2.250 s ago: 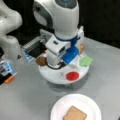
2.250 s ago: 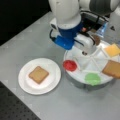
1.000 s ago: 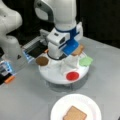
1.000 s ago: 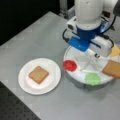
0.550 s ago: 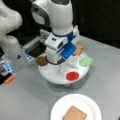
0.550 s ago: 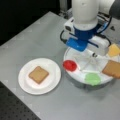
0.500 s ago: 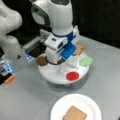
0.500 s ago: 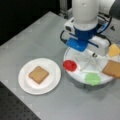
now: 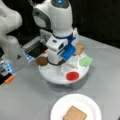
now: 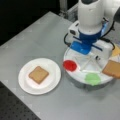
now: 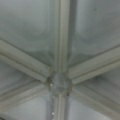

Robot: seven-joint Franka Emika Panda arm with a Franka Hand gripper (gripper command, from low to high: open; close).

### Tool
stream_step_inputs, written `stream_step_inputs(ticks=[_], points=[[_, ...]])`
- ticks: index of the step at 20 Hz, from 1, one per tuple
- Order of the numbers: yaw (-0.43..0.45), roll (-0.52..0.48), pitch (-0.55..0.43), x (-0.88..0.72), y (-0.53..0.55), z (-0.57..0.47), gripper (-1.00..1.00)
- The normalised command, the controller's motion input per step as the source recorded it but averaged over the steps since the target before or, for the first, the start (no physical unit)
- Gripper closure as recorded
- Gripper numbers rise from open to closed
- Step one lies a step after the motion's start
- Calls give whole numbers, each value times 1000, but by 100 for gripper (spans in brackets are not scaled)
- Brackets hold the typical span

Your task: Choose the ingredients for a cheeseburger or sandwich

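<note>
Now | pincer (image 9: 58, 62) low over divided tray (image 10: 75, 75) hub, open or closed not discernible, holding nothing | bread square (image 10: 38, 74) on plate (image 10: 53, 83), well apart; red disc (image 9: 72, 75) just beside; patty (image 9: 42, 61) near | risk: striking dividers; tipping tray

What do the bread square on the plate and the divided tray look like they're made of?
Bread square: probably foam or felt; flat, matte brown, no gloss. Divided tray: likely rigid plastic; smooth white with moulded ribs meeting at a hub. The plate looks like thin matte white paper.
</note>
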Motion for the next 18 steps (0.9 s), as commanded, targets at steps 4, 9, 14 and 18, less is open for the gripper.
stream_step_inputs(ticks=[4, 9, 14, 18], points=[[5, -57, -277, -340, 20, -202, -100], [-9, -49, -247, -318, 28, -181, -100], [-28, -32, -227, -285, 80, -135, -100], [-50, -28, -218, -267, 115, -130, -100]])
